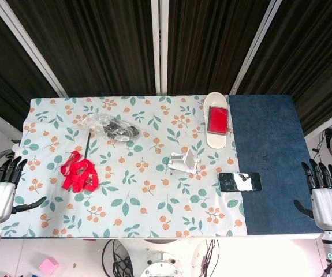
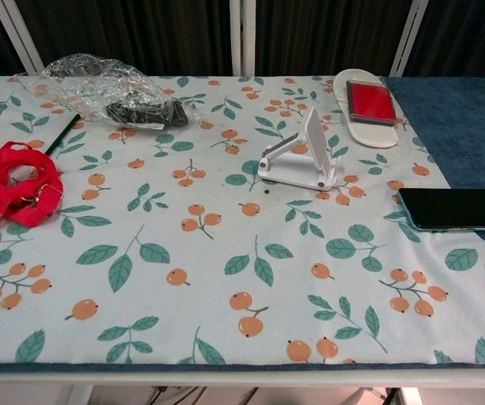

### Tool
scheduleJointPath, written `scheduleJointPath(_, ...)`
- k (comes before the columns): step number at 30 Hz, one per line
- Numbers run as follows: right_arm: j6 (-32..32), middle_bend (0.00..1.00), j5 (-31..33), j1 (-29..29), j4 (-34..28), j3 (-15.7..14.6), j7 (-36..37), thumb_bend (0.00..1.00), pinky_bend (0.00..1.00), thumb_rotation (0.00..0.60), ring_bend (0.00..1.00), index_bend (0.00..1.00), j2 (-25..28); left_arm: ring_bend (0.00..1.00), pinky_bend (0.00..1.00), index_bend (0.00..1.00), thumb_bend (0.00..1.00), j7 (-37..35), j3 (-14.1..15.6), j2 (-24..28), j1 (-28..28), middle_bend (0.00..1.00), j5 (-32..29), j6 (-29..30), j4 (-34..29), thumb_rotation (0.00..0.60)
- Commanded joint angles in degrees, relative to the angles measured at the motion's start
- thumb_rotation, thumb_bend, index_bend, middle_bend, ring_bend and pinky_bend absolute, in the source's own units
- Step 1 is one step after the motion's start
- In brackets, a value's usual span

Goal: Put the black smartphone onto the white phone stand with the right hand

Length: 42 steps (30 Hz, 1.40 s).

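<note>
Nothing of the task is done yet: the black smartphone lies flat on the worktop, just beside the white phone stand. The right hand waits at the edge, fingers spread, holding nothing.

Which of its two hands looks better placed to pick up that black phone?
The right hand. It is open at the table's right edge, on the same side as the black smartphone. The left hand is open at the far left edge, with the whole table between it and the phone.
</note>
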Motion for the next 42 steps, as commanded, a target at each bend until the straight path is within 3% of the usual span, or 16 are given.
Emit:
scheduleJointPath(1, -0.61, 0.00, 0.59, 0.01, 0.16, 0.02, 0.11, 0.05, 0.00, 0.600, 0.00, 0.00, 0.00, 0.05, 0.17, 0.05, 0.01, 0.11, 0.26, -0.05, -0.37, 0.05, 0.01, -0.90, 0.39, 0.209)
scheduleJointPath(13, -3.14, 0.00, 1.34, 1.05, -2.55, 0.18, -1.34, 0.05, 0.00, 0.600, 0.00, 0.00, 1.61, 0.05, 0.17, 0.05, 0.01, -1.39, 0.33, -1.34, -0.43, 0.05, 0.04, -1.03, 1.84, 0.206)
scheduleJointPath(18, -8.64, 0.00, 3.43, 3.68, -4.39, 0.42, -3.52, 0.05, 0.00, 0.600, 0.00, 0.00, 2.67, 0.05, 0.17, 0.05, 0.01, -2.08, 0.44, -1.72, -0.41, 0.05, -0.14, -1.30, 3.01, 0.206)
scheduleJointPath(28, -27.55, 0.00, 15.27, 14.20, -9.51, 2.35, -11.38, 0.05, 0.00, 0.600, 0.00, 0.00, 5.09, 0.05, 0.17, 0.05, 0.01, -4.47, 0.87, -3.08, -0.31, 0.05, 0.17, -1.59, 5.02, 0.207)
scheduleJointPath(42, -36.35, 0.00, 30.13, 25.09, -7.91, 3.27, -18.18, 0.05, 0.00, 0.600, 0.00, 0.00, -3.64, 0.05, 0.17, 0.05, 0.01, -3.90, 1.25, -2.35, 0.16, 0.05, 0.76, -0.84, 4.71, 0.206)
